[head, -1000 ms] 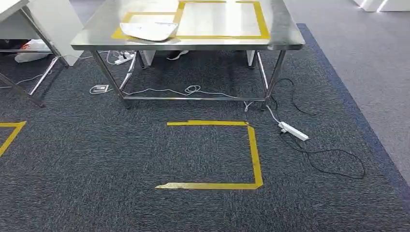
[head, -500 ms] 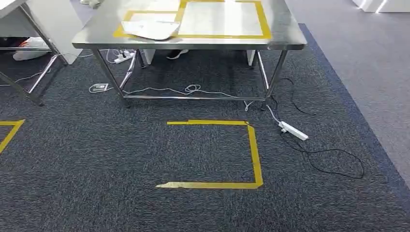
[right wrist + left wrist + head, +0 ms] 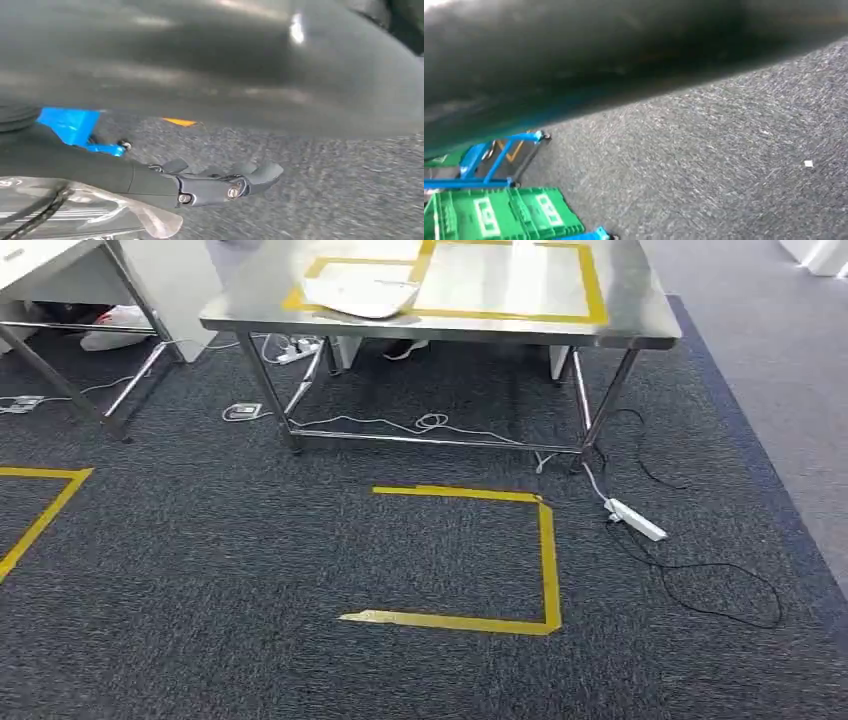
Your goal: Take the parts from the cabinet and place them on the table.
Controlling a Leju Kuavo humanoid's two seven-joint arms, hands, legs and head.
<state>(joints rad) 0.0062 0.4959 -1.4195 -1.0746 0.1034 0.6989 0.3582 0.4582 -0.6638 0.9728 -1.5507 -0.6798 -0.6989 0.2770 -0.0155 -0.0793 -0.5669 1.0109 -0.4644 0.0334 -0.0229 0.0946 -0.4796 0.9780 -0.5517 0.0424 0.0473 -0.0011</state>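
On table, white tray.

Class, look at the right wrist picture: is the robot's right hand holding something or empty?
Empty. The right hand has dark fingers stretched out over the carpet, with nothing in them; a clear plastic bag lies beside the hand, and the bag's contents cannot be made out.

Dark carpet with yellow tape; a power strip lies by the steel table.

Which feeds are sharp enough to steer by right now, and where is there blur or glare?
Head view: sharp, with soft glare on the steel table. Left wrist view: blurred, dark body part across the top. Right wrist view: motion-smeared carpet, robot hand fairly crisp.
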